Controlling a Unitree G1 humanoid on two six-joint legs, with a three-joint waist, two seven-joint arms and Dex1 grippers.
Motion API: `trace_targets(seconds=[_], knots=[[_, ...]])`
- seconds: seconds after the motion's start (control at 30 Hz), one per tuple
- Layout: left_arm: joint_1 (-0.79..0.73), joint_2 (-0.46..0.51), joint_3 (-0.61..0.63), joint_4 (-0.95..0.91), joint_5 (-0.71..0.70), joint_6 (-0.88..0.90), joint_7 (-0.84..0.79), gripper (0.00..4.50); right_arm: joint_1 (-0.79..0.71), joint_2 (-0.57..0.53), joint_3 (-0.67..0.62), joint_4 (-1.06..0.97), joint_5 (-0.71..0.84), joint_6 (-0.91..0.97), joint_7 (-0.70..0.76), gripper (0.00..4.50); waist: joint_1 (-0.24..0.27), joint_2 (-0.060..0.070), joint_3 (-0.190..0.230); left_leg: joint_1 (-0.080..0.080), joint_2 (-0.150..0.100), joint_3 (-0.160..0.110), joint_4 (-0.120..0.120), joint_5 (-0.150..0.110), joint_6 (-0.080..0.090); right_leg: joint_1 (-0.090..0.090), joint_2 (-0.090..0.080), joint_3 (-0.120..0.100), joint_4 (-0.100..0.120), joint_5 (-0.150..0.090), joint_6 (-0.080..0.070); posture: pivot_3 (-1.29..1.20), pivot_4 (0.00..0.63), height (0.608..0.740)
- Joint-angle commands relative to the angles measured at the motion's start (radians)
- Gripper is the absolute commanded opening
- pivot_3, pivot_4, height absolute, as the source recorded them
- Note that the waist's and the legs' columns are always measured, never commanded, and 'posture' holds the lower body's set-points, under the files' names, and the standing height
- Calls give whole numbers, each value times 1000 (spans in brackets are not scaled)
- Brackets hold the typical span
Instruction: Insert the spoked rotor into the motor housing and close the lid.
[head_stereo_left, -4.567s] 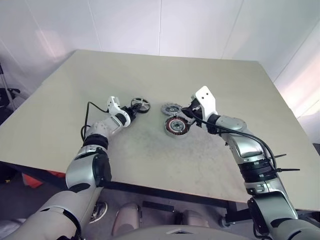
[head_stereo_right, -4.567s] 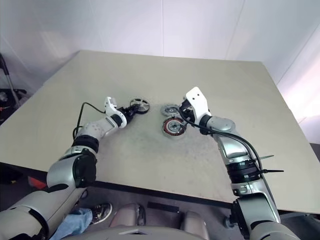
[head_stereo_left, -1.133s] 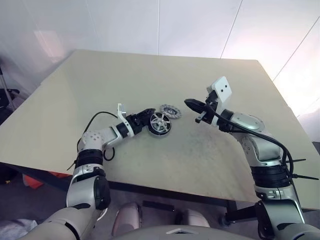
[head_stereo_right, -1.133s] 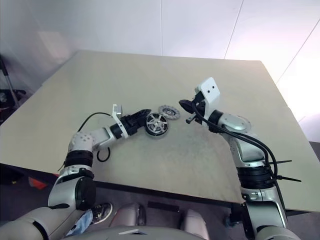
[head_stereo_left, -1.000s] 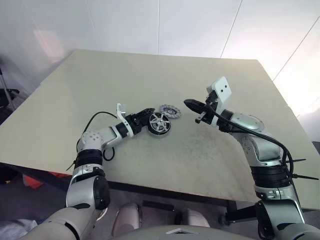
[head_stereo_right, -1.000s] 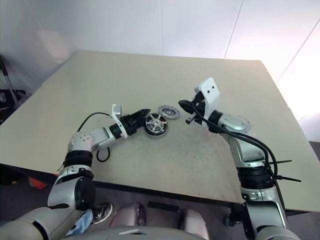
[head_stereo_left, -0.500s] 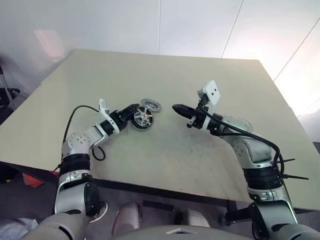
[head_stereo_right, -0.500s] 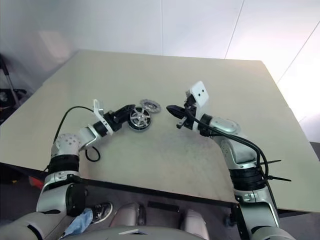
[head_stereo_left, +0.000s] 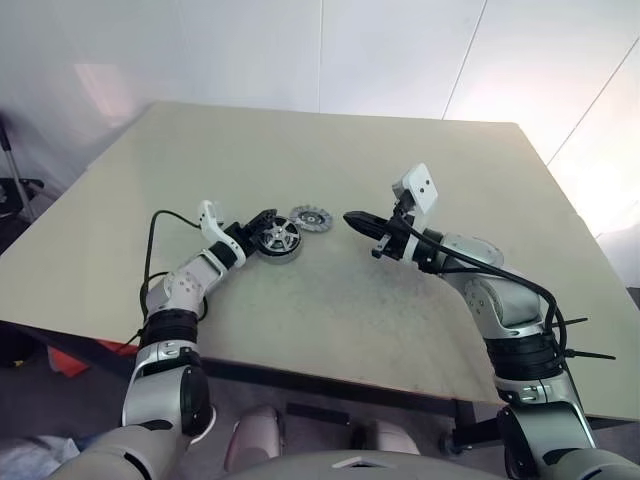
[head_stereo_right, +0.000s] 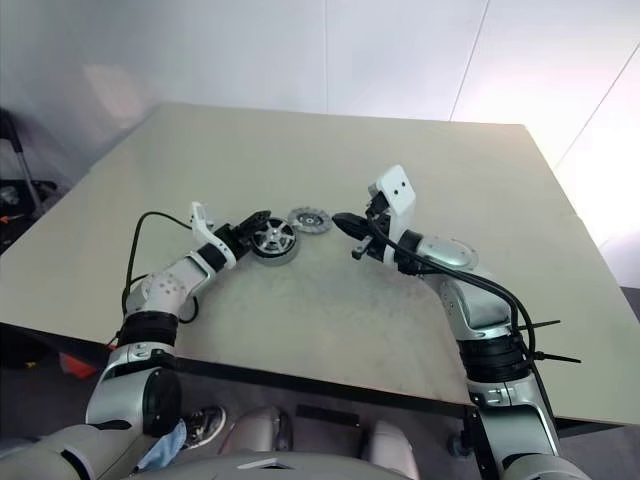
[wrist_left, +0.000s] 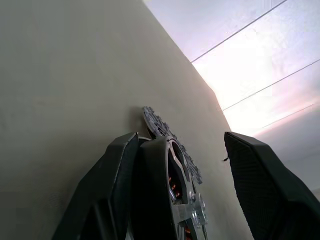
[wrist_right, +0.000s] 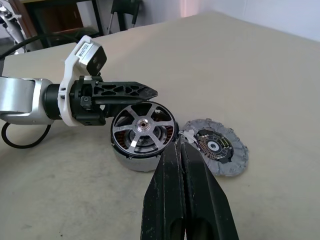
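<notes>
Left hand (head_stereo_left: 262, 222) astride motor housing (head_stereo_left: 277, 241) rim

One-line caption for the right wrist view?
Shut right tool faces the spoked rotor seated in the motor housing, left tool around it, lid beside.

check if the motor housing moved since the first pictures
Yes. The motor housing slid toward the robot's left across the table, whose corners sit unchanged in view; it now lies left of the lid.
</notes>
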Motion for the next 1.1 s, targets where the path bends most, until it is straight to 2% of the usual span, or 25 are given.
trace_targets(seconds=[0.03, 0.13, 0.23, 0.27, 0.4, 0.5, 0.53, 0.73, 0.87, 1.0, 1.1], knots=[[-13, 7, 0, 20, 62, -147, 26, 2898, -9, -7, -4, -29, 8, -12, 3, 0, -1, 0, 0, 0, 0, 0, 0, 0, 0, 0, 0, 0, 0, 0, 0, 0, 0, 740], [-6, 40, -114, 73, 273, -388, 94, 2898, -12, -4, 1, -22, 5, -14, 4, 0, -1, 0, 0, 1, 1, -1, 0, 0, 0, 0, 0, 0, 1, 0, 0, 0, 0, 740], [-12, 55, -165, 141, 379, -544, 154, 2898, -13, -3, 9, -14, -1, -20, 6, 0, -10, 0, 0, 5, 1, 0, -1, 1, -1, 2, 1, 0, 0, 0, 0, 0, 0, 740], [-14, 60, -180, 164, 412, -589, 177, 2898, -14, -4, 12, -12, -5, -23, 7, 0, -11, 0, 0, 6, 2, 0, -1, 1, -2, 2, 2, 0, 0, -2, 5, 0, 0, 740], [-28, 54, -183, 229, 428, -649, 211, 2898, -13, -5, 15, -10, -5, -24, 6, 0, -19, 0, 0, 8, 7, -1, -3, 5, -8, 1, 6, 0, 0, -2, 5, 0, 0, 740], [-46, 18, -102, 228, 286, -505, 156, 2898, -10, -9, 14, -11, -4, -25, 5, 0, -10, 0, 0, 3, 9, -1, -3, 7, -10, -2, 9, 0, 1, 0, 0, 0, 0, 740], [-45, 9, -89, 218, 251, -456, 118, 2898, -10, -10, 13, -9, -5, -26, 4, 0, -4, 0, 0, 2, 9, -1, -3, 7, -11, -3, 9, 0, 1, 4, -6, 0, 0, 740], [-49, -10, -35, 173, 166, -364, 73, 2898, -7, -14, 12, -15, -5, -24, 1, 0, 8, -1, 0, -7, 8, -1, -2, 5, -8, -9, 8, -1, -2, 4, -7, 0, 0, 740], [-67, 16, 78, 96, -43, -124, 7, 2898, -17, -15, 20, -39, -7, -15, -4, 0, 8, -1, 0, -7, 9, -1, -1, 5, -8, -9, 8, -1, -1, 4, -7, 0, 0, 740], [-45, 66, 81, 44, -74, -30, -37, 2898, -37, 8, 68, -18, -37, -6, -23, 0, 5, -2, 1, -6, 9, -1, -2, 6, -9, -9, 8, -2, -1, 4, -7, 0, 0, 740], [-21, 97, 73, 25, -60, -18, -49, 2898, -85, 57, 145, 109, -130, -19, -84, 0, -1, -2, 1, -5, 9, -1, -2, 6, -9, -8, 8, -1, -1, 4, -7, 0, 0, 740]])
